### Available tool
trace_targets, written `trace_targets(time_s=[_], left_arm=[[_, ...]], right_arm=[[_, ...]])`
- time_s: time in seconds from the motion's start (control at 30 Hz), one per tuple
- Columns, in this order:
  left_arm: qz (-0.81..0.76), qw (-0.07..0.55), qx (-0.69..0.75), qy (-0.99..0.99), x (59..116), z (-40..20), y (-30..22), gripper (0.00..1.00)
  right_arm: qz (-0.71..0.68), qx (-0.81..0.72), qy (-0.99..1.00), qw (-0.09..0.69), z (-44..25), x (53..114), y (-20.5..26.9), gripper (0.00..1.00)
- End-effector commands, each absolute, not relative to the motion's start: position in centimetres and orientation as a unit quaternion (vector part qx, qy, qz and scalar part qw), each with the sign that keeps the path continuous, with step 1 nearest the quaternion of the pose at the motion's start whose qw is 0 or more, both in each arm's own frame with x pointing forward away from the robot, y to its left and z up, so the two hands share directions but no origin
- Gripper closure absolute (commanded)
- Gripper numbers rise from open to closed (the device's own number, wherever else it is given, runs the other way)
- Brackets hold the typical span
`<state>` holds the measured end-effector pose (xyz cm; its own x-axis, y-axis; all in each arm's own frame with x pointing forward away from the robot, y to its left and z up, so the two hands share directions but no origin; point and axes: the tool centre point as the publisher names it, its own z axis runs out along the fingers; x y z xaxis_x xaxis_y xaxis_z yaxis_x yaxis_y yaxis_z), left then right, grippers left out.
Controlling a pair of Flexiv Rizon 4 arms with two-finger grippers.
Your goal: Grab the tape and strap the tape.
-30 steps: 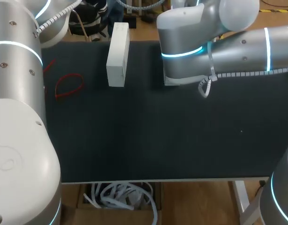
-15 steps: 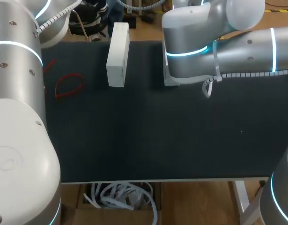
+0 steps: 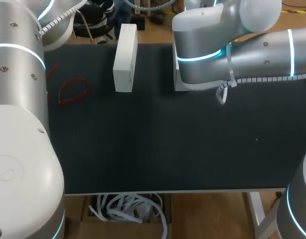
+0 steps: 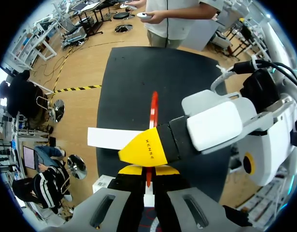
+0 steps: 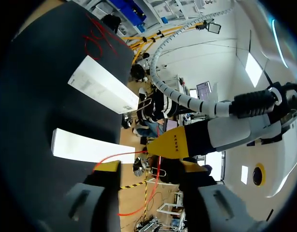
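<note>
The left gripper (image 4: pixel 148 170) pinches the thin red tape (image 4: pixel 153 107) between closed fingers above the table, while the right gripper (image 5: pixel 148 171) stands open just beside it, with the tape running past one finger. Likely trouble: the right fingers could close on air or strike the left's tips, and any tug might slip the tape free or drag it across the white box (image 4: pixel 107 138)

Table (image 3: pixel 157 149): dark matte top, fills head view. Pale front edge (image 3: pixel 192 191) along 6 o'clock. White leg (image 3: pixel 257 211) under it at 5 o'clock. Tiny pale speck (image 3: pixel 256 140) at 4 o'clock.
</note>
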<state>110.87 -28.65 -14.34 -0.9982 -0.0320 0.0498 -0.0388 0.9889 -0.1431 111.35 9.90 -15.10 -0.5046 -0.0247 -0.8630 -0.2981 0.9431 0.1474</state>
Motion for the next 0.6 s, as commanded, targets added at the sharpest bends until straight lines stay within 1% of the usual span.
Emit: trace_targets(time_s=[0.03,0.23,0.47,0.6], left_arm=[[0.069,0.026,0.018,-0.997,111.0,-14.2,-28.7,1.0],[0.069,0.026,0.018,-0.997,111.0,-14.2,-28.7,1.0],[0.069,0.026,0.018,-0.997,111.0,-14.2,-28.7,1.0],[0.069,0.026,0.018,-0.997,111.0,-14.2,-28.7,1.0]], right_arm=[[0.139,-0.098,0.861,0.479,-14.7,111.0,9.3,0.0],[0.139,-0.096,0.866,0.47,-14.8,110.2,7.9,0.0],[0.144,-0.079,0.878,0.45,-15.0,109.4,4.8,0.0],[0.154,-0.08,0.89,0.422,-15.4,109.4,2.8,0.0]])
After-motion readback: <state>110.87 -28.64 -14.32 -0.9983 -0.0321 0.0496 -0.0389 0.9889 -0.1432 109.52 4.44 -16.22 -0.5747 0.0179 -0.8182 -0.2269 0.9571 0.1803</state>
